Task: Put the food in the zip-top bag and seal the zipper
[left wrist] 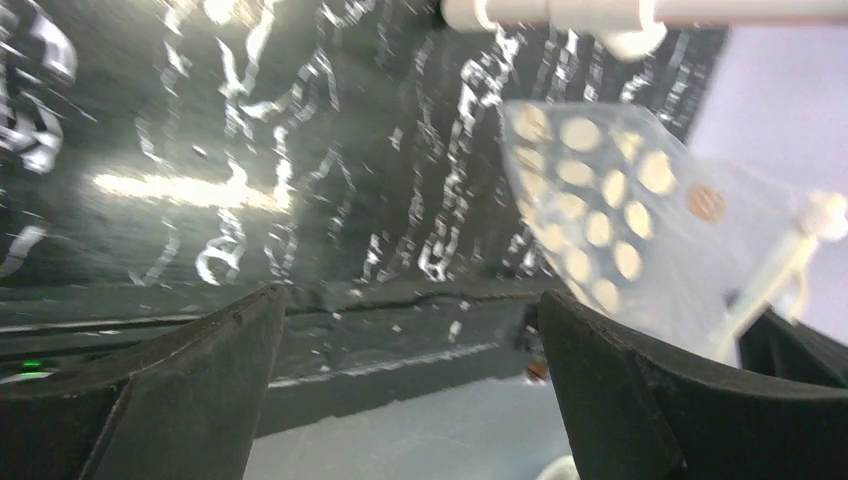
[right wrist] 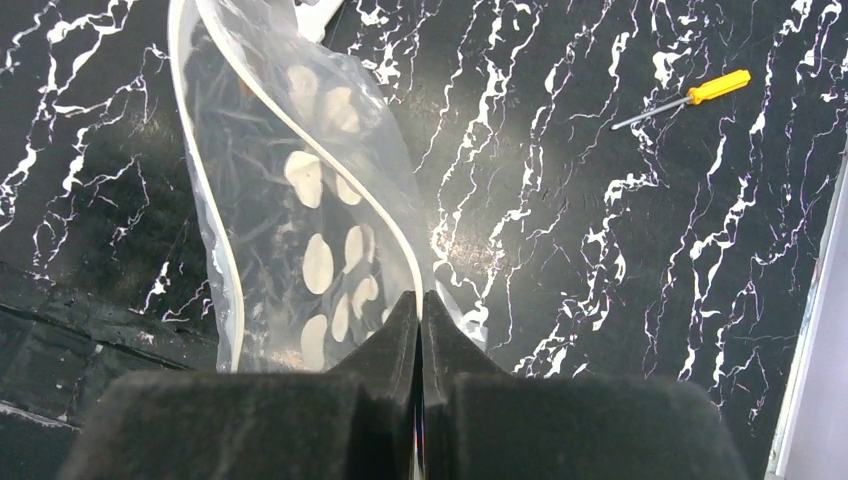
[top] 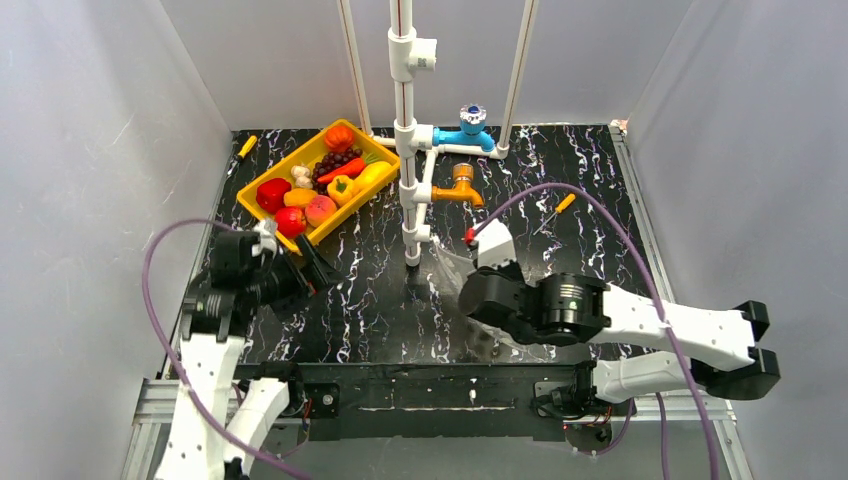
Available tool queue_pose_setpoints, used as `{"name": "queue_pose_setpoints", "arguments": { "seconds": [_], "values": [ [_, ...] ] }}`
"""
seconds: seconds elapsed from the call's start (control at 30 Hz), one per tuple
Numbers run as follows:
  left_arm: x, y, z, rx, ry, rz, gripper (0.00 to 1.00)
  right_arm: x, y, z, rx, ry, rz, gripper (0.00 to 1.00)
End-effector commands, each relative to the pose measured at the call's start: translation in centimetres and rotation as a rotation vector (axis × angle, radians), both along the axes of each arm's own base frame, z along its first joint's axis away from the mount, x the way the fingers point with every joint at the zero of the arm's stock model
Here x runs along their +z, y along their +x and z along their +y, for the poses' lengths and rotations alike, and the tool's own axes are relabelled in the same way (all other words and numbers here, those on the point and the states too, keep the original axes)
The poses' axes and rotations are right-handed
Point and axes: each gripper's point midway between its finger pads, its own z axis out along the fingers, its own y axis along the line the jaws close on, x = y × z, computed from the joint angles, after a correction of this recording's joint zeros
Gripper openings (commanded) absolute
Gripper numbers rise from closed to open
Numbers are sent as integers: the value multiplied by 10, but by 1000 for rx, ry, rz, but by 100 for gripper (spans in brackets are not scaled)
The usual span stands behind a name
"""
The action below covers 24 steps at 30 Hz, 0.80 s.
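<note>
The food (top: pixel 322 183) is several glossy toy fruits and vegetables lying in a yellow tray (top: pixel 256 181) at the back left. The clear dotted zip-top bag (right wrist: pixel 300 240) stands open in the right wrist view, its pale zipper strip (right wrist: pixel 335 175) curving across the mouth. My right gripper (right wrist: pixel 420 296) is shut on one mouth edge of the bag and holds it up near the table's middle (top: pixel 462 262). The bag also shows in the left wrist view (left wrist: pixel 610 220). My left gripper (top: pixel 312 268) is open and empty, just in front of the tray, pointing toward the bag.
A white pipe stand (top: pixel 408 150) with a blue tap (top: pixel 470 130) and an orange tap (top: pixel 460 188) rises at the back middle. A yellow-handled screwdriver (right wrist: pixel 690 97) lies right of the bag, another (top: pixel 246 146) left of the tray. Grey walls stand on both sides.
</note>
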Motion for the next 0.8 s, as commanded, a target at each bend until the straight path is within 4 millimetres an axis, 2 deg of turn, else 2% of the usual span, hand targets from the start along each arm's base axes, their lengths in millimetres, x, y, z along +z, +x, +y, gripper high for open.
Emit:
{"name": "queue_pose_setpoints", "arguments": {
  "seconds": [0.0, 0.2, 0.33, 0.43, 0.53, 0.63, 0.77],
  "values": [
    [-2, 26, 47, 3, 335, 27, 98, 13, 0, -15, -4, 62, -32, 1],
    [-5, 86, 72, 6, 511, 14, 98, 32, 6, -30, -32, 56, -84, 1],
    [-20, 125, 87, 19, 585, 36, 98, 28, 12, -28, -31, 4, -122, 1],
    [-31, 154, 93, 3, 582, 61, 98, 19, 17, -12, -17, -7, -124, 1],
    [-36, 174, 111, 3, 672, 71, 98, 6, 23, 10, 14, -12, -114, 1],
    [-40, 196, 130, 13, 702, 61, 98, -17, 31, 32, 23, -1, -18, 1],
    [-59, 221, 124, -19, 623, 115, 98, -28, 37, 56, 38, -9, 29, 1]
  ]
}}
